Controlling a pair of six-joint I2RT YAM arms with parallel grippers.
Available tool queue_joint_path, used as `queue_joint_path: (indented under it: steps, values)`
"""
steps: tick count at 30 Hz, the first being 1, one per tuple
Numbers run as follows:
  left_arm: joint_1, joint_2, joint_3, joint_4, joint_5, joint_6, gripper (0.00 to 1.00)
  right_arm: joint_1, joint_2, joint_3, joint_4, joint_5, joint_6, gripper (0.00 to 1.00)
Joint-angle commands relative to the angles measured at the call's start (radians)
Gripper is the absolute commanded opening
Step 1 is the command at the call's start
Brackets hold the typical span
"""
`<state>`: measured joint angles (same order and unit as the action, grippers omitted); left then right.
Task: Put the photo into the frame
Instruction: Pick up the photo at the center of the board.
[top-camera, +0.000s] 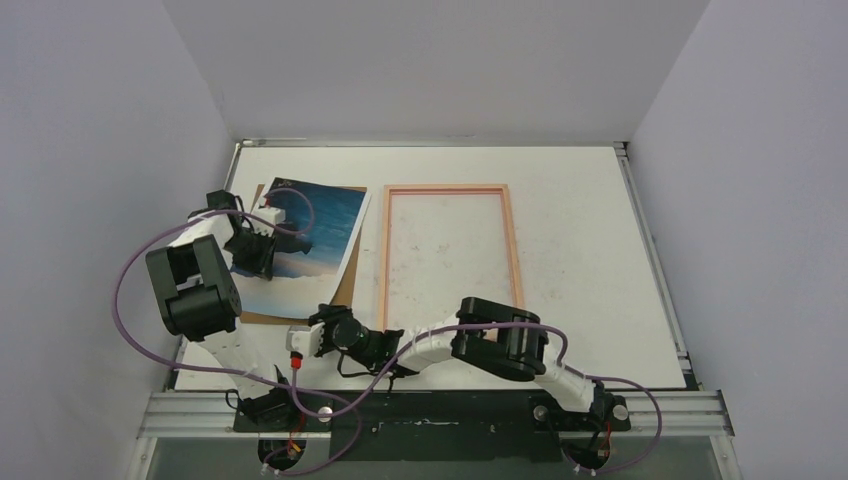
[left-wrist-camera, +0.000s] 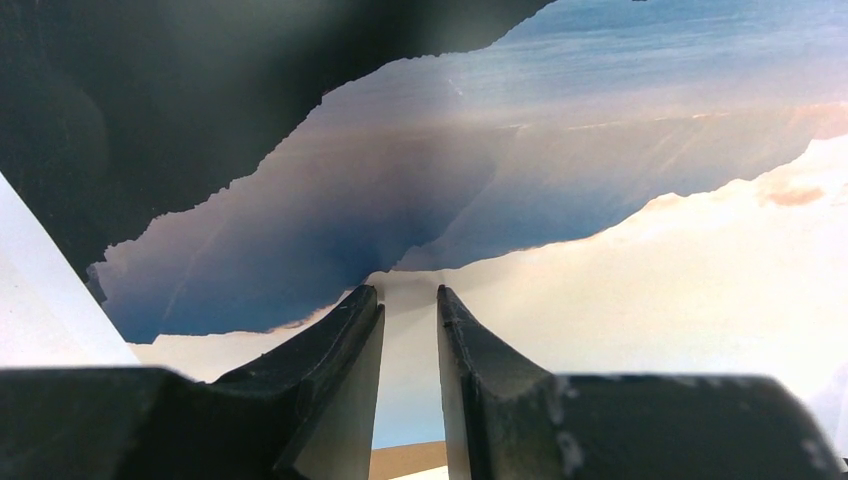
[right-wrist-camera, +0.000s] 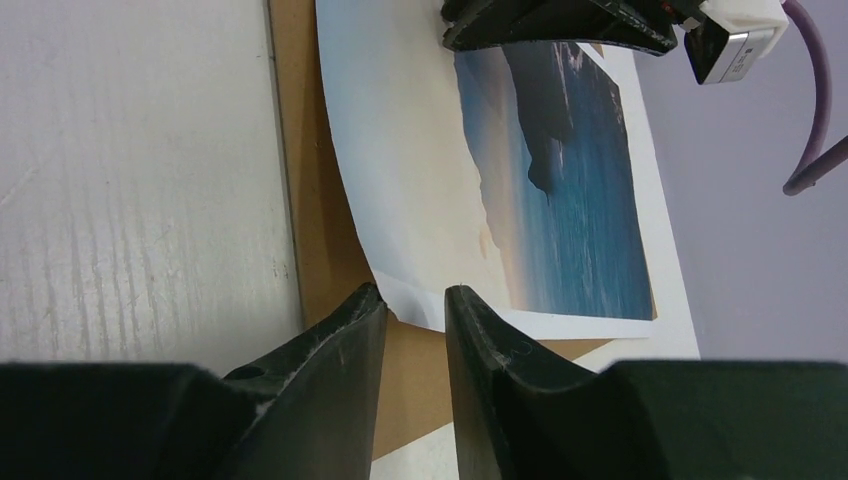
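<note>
Soft, even light across the room, white table (top-camera: 590, 300) bright and flat, overhead view crisp, wrist views softer, left gripper (left-wrist-camera: 405, 292) dark and blurred up close, a grey shadow dimming the photo (left-wrist-camera: 620, 180) just past its tips.

The photo (right-wrist-camera: 560, 190) is thin, smooth paper; the brown board (right-wrist-camera: 305, 200) looks like matt cardboard; the bench (right-wrist-camera: 130, 180) is white-painted, faintly grained.

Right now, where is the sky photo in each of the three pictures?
Top external: the photo lies left of middle, just left of the pink frame.
Left wrist: the photo fills nearly the whole picture.
Right wrist: the photo is in the upper middle, running up to the top edge.
Shared landmark: the brown backing board under the photo peeks out in all three.
</note>
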<state>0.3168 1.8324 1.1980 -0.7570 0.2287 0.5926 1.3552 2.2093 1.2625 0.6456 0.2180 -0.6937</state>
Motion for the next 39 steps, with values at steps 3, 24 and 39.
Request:
queue_joint_path:
  steps: [3, 24, 39]
  values:
    - [-0.002, 0.035, 0.028, -0.038, 0.033, 0.031, 0.24, 0.025, 0.019, 0.032, 0.105, 0.026, -0.07, 0.23]
    - [0.07, -0.074, 0.517, -0.463, 0.419, 0.021, 0.46, -0.028, -0.042, 0.155, -0.072, -0.072, 0.093, 0.05]
    - [0.158, -0.225, 0.601, -0.79, 0.731, 0.456, 0.78, -0.171, -0.206, 0.231, -0.156, -0.211, 0.356, 0.05]
